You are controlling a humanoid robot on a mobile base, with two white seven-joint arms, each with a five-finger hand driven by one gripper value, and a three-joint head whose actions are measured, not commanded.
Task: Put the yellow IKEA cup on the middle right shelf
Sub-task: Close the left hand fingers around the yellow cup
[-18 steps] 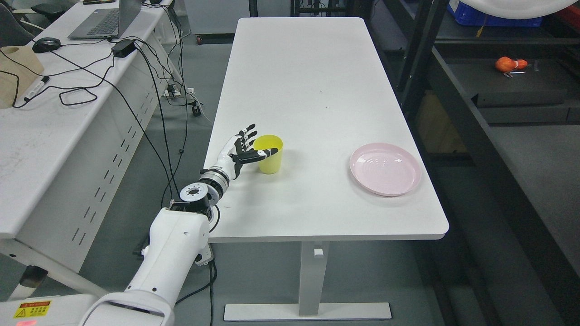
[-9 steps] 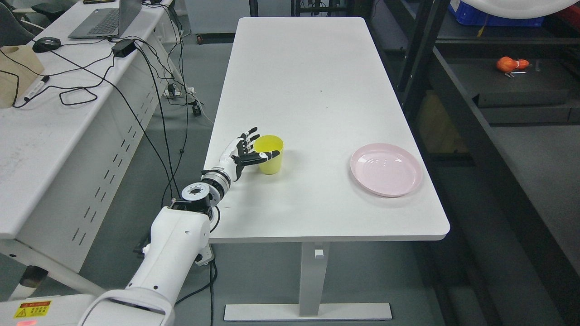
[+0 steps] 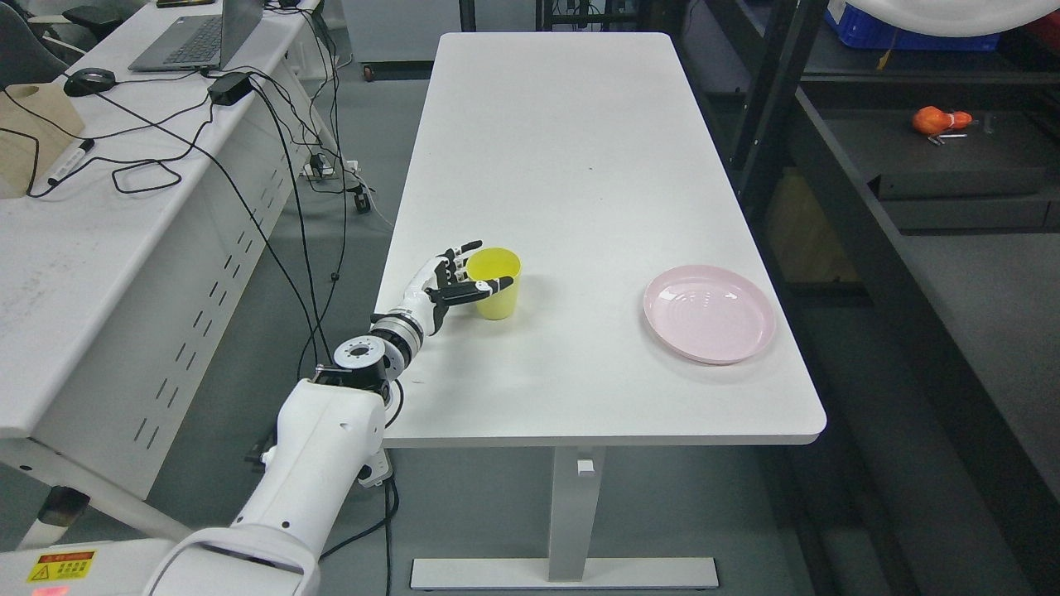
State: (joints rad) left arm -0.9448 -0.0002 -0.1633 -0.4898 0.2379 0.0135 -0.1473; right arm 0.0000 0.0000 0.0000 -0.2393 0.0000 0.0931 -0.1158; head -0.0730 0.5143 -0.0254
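Head view, looking down on a long white rectangular worktop. The small yellow plastic cup stood upright, mouth up, near the worktop's left edge and toward its near end. The left hand, white with black finger segments, sat right against the cup's left side: thumb laid across the near face, fingers reaching around the far side. The hand was partly curled about the cup, not yet clearly clamped; contact looked likely, but whether it bore any load could not be told, and the cup's base was on the surface. The right arm was out of view. A round pale pink plate lay well apart to the right, near that edge. Dark metal shelving ran along the right side beyond the worktop; an orange object lay on one tier. Judged step: closing the grasp, the very start of the task. The next move would call for firm closure around the cup wall, a straight lift, then a long carry across to the shelf, clear of the plate.
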